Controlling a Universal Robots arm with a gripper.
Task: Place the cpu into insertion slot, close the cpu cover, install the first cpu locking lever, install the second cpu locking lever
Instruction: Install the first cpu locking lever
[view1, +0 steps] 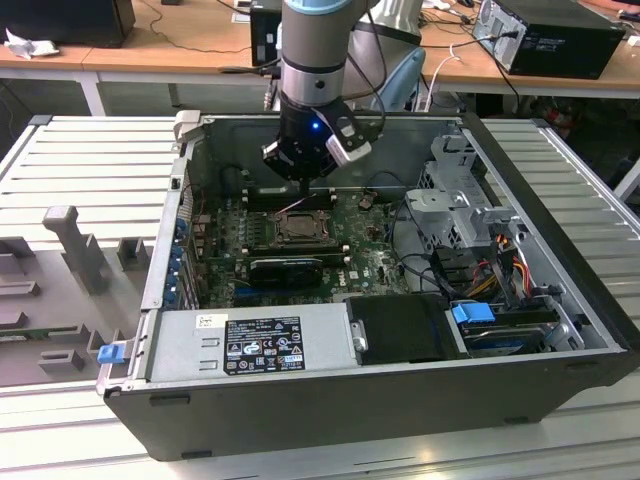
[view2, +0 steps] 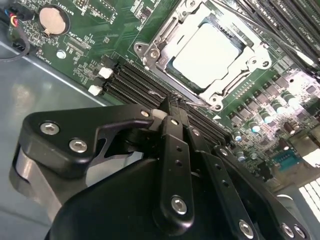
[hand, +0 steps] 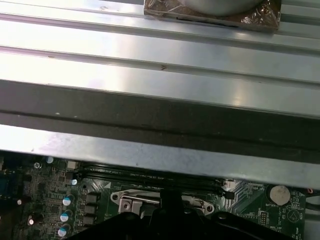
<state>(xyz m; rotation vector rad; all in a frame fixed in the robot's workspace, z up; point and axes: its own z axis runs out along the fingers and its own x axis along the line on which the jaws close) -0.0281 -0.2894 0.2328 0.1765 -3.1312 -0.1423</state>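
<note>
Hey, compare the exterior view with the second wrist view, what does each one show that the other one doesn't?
The exterior view takes in the whole open dark-grey computer case, its silver power supply box, the blue drive latch and the wooden desks behind. The second wrist view gives a close look at the pale silver square cpu lying in the metal-rimmed insertion slot, plus the round silver coin cell. Both show the green motherboard and the arm's black hand over it.

We see a gray metal table (view1: 90, 160) with long ridges. An open computer case (view1: 330, 400) lies on it. Beside the case, gray blocks (view1: 75, 245) rest on the table too.
</note>
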